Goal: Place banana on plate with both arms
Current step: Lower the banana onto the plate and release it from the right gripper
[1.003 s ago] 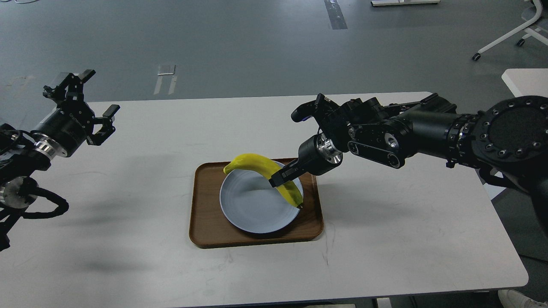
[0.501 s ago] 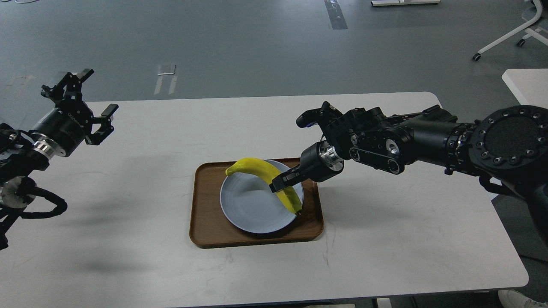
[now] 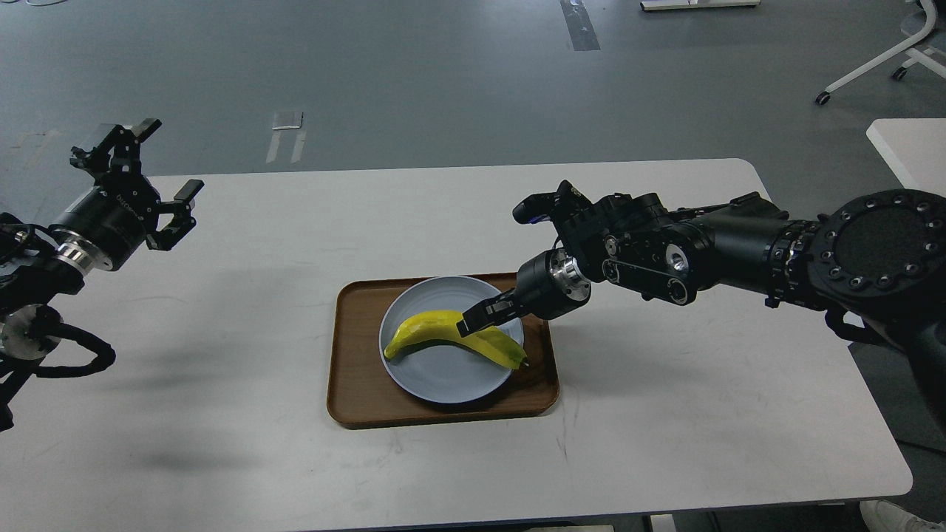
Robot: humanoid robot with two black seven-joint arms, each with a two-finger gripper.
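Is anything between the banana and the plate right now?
Nothing visible. The banana already lies across the plate, which sits on the wooden tray. The right gripper is at its middle; whether it is gripping is unclear.

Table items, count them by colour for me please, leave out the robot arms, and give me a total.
Yellow: 1, the banana
Pale blue-grey: 1, the plate
Brown: 1, the wooden tray
Total: 3
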